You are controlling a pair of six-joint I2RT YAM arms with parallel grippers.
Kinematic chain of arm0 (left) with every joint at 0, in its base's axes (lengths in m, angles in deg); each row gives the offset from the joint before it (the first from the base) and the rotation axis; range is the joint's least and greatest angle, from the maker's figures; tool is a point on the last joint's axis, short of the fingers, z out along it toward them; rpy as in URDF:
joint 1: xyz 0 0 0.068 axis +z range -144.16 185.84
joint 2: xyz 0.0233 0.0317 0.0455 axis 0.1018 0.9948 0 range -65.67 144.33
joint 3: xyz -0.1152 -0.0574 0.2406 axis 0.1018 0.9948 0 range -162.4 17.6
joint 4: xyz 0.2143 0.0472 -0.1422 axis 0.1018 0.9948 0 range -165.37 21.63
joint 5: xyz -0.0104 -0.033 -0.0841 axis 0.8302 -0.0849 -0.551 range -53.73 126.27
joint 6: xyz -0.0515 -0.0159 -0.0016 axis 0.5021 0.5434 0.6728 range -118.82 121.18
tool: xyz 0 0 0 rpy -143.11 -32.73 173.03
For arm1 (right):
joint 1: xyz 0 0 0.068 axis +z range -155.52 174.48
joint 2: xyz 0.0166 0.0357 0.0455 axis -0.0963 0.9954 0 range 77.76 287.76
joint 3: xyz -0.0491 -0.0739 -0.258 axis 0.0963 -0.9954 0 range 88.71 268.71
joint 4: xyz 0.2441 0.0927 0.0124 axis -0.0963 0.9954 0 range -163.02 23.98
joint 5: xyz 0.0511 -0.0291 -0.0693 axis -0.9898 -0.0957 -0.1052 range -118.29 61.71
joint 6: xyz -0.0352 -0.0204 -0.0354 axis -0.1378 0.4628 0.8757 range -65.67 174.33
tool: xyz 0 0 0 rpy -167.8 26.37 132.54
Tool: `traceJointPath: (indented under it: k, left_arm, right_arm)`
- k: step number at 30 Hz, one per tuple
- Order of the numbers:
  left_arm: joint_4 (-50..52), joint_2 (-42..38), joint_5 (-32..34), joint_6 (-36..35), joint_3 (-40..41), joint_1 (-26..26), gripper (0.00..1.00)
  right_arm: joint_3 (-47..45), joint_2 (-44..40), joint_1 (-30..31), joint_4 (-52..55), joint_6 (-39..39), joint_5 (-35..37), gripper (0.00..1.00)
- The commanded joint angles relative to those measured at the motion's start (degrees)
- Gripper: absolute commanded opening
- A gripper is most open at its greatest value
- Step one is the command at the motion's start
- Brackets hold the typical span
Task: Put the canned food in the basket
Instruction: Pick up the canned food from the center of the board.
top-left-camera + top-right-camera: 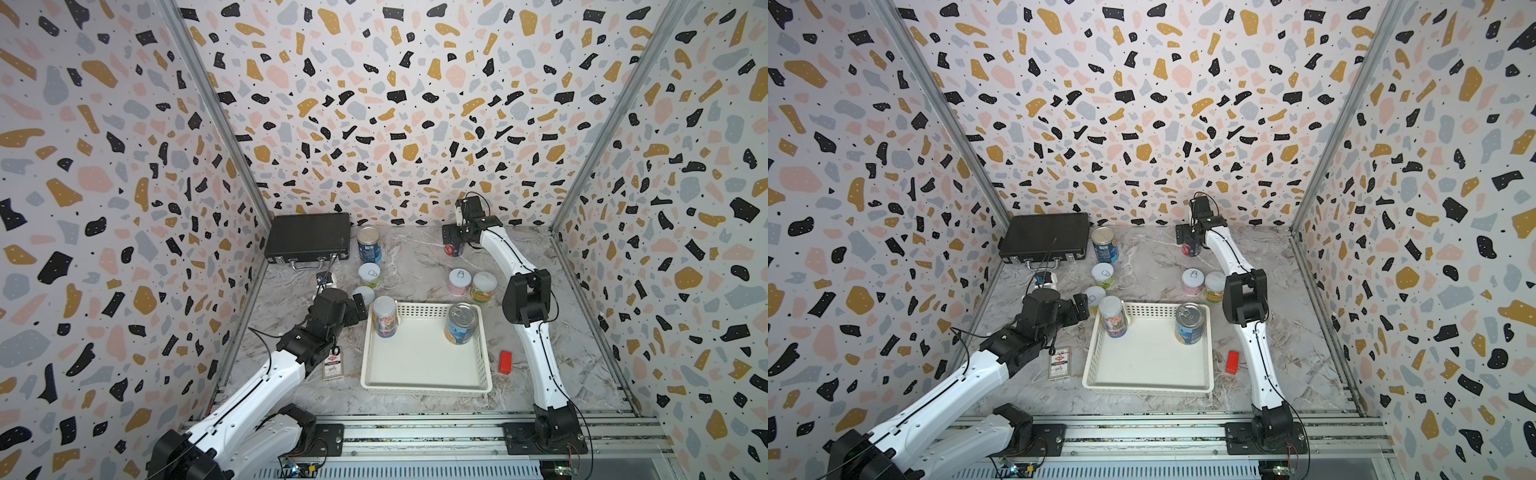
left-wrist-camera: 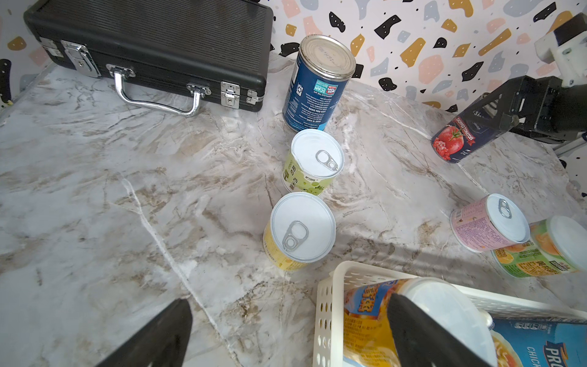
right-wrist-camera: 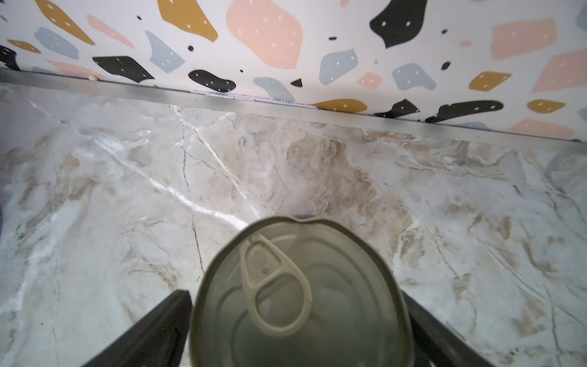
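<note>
The right gripper [image 3: 295,330] is seen in the right wrist view with its jaws spread wide, one on each side of the tomato can [image 3: 301,298]; small gaps show on both sides, so no pinch is judged to be made yet. The can stands upright, long axis vertical, and is framed squarely between the jaws, so the coming move is judged to turn only on closing and lifting. In a top view this can [image 1: 454,248] is found well beyond the basket [image 1: 484,365], near the back wall.

The left gripper [image 2: 286,336] is also spread and holds nothing. It hangs just beside the basket's far left corner, above the worktop [image 2: 95,190]. The yellow can [image 2: 298,232] lies straight ahead of its jaws, upright, with the green can [image 2: 314,162] just behind it and the tall blue can [image 2: 319,85] further back. The left arm is the nearer one to these three.

Two cans are already stood inside the basket: the white-lidded can [image 1: 384,316] at its far left corner and the soup can [image 1: 460,323] at its far right. The pink can [image 1: 459,281] and the orange-label can [image 1: 483,286] stand touching, just beyond the basket's far right side.

A black briefcase [image 1: 307,237], a printed card box [image 1: 333,364] and a red block [image 1: 505,362] are noted; none obstructs either approach.
</note>
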Motion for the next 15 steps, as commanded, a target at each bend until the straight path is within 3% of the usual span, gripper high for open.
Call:
traceJointPath:
  k: [1,6,15]
  left_arm:
    - [-1.22,0.37,0.22,-0.04,-1.82,0.29,1.0]
    - [-1.18,1.07,-0.13,-0.04,-2.08,0.51,1.0]
    - [-1.22,1.05,-0.22,0.07,-2.08,0.55,1.0]
  right_arm:
    - [2.16,0.47,-0.14,-2.36,1.11,-0.05,0.99]
    - [2.16,0.66,-0.16,-2.5,1.52,-1.61,0.76]
    - [2.09,-1.42,-0.12,-0.63,1.12,-1.31,0.47]
